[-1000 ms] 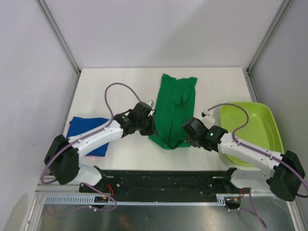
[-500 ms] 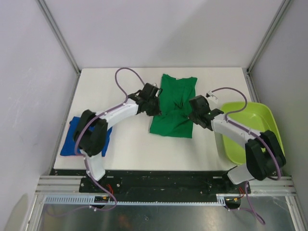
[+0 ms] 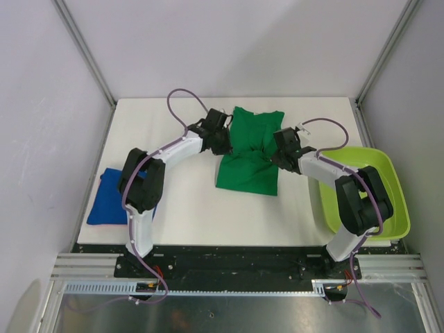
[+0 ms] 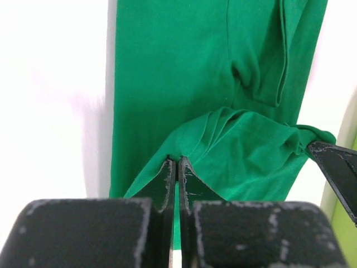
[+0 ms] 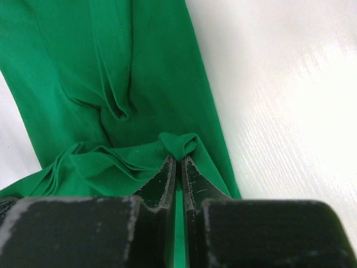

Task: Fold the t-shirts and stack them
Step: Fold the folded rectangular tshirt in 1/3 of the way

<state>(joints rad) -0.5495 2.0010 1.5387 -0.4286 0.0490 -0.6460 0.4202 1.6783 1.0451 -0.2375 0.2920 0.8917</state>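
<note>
Green t-shirt (image 3: 246, 177) hem carried farther back; left hand (image 4: 177, 163), right hand (image 5: 178, 161) clamped on it.

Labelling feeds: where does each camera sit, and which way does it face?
Top external: above, behind the bases, looking down on the table; both arms show.
Left wrist: on that arm, facing along the left gripper, shut on the green t-shirt.
Right wrist: likewise, the right gripper shut on it.
Shared: the green t-shirt in all.
</note>
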